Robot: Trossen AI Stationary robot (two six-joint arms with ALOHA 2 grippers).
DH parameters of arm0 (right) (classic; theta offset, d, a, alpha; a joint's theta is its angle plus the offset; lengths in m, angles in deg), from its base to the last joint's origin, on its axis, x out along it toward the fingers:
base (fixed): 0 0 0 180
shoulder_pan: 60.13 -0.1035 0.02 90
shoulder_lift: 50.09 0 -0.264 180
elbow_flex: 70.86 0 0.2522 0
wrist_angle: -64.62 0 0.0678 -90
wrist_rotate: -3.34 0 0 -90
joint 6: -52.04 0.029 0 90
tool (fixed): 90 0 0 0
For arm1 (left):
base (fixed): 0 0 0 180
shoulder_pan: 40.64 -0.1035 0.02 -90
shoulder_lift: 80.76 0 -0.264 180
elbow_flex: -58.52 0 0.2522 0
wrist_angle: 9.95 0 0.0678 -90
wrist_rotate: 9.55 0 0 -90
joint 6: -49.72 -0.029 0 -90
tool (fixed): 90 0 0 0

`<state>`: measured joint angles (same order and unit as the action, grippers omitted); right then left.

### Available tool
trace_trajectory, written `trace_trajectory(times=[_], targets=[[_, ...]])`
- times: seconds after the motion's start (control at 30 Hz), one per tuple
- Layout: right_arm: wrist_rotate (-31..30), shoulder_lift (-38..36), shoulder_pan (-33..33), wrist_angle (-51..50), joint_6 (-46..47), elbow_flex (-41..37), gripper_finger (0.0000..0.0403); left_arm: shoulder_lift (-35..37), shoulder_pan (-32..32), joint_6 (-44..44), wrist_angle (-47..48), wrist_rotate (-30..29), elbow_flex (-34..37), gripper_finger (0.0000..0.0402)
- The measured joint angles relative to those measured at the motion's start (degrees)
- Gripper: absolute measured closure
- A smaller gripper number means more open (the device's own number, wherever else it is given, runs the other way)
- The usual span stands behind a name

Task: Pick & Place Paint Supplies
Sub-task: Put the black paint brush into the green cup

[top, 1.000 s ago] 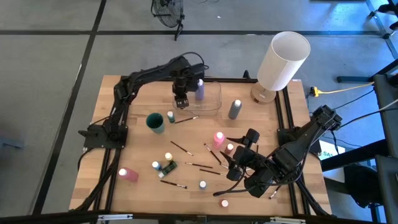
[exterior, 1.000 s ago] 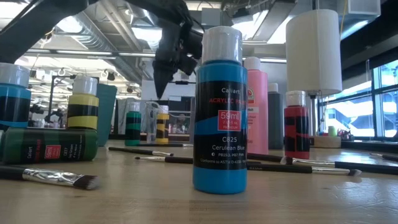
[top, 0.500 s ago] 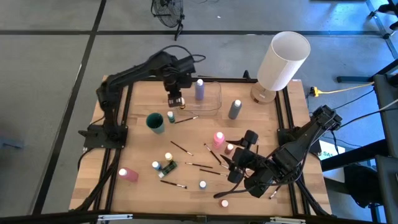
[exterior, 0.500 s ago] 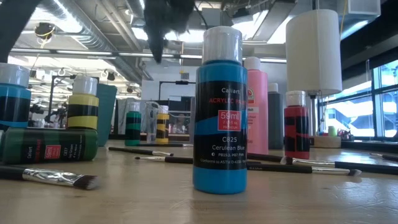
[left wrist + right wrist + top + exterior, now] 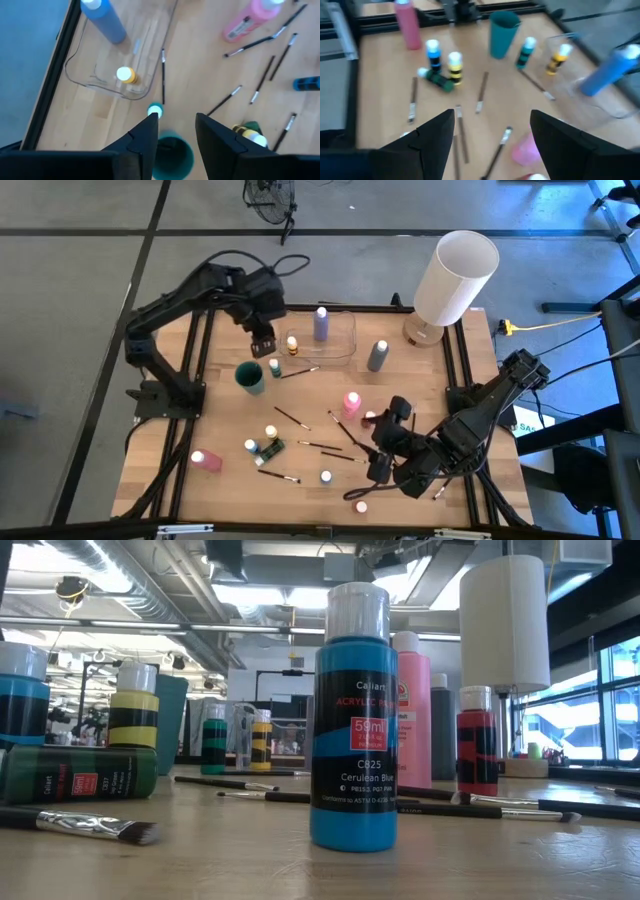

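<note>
Paint bottles and thin brushes lie scattered over the wooden table (image 5: 220,430). A clear tray (image 5: 340,350) at the far side holds a purple bottle (image 5: 321,323) and a small yellow bottle (image 5: 291,343). My left gripper (image 5: 264,346) hangs open and empty, high above the teal cup (image 5: 172,155), just left of the tray. My right gripper (image 5: 385,442) stands open and empty above the brushes near the pink bottle (image 5: 351,402). Only my left gripper's fingertips show in the low view, at its top edge.
A big white lamp (image 5: 455,277) stands at the far right corner. A grey bottle (image 5: 377,355) stands right of the tray. A pink bottle (image 5: 205,460) stands at the near left. A blue bottle (image 5: 353,720) fills the low view's middle.
My left gripper has risen from over the tray's left end and drawn back toward the table's left edge, passing up to the low view's top edge. The small yellow bottle now shows in the tray. My right gripper has turned a little in place.
</note>
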<state>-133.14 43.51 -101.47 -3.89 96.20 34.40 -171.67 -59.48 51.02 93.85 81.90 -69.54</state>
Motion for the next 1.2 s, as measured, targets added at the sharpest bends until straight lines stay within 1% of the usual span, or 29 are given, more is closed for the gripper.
trace_trajectory(times=[0.27,0.37,0.5,0.67,0.8,0.9,1.1,1.2], targets=[[8.33,0.0,0.0,10.71,-8.62,0.0,0.0139,2.97,6.01,1.15,-1.38,0.04,0.0,0.0273],[11.91,0.22,0.0,12.74,-11.11,0.02,0.0139,3.84,9.08,2.25,-3.08,0.04,0.01,0.0267],[14.53,0.95,0.07,13.45,-12.41,0.02,0.0139,4.67,13.57,4.28,-3.93,-0.57,0.02,0.0253],[15.42,1.27,0.0,14.2,-11.95,0.02,0.0139,5.66,20.84,5.66,-5.09,-2.98,0.02,0.0234],[15.7,1.27,-0.02,14.36,-10.46,0.02,0.0139,5.64,26.91,5.42,-8.12,-4.44,0.02,0.0211],[15.68,1.25,-0.02,14.3,-10.33,0.02,0.0139,5.64,30.29,5.05,-11.34,-5.4,0.68,0.0192],[15.68,1.25,-0.02,13.78,-10.6,0.02,0.0139,5.61,32.82,5.42,-12.39,-5.9,3.34,0.0158],[15.66,1.25,-0.02,13.54,-10.76,0.02,0.0139,5.59,32.84,5.44,-12.87,-3.76,5.49,0.0142]])
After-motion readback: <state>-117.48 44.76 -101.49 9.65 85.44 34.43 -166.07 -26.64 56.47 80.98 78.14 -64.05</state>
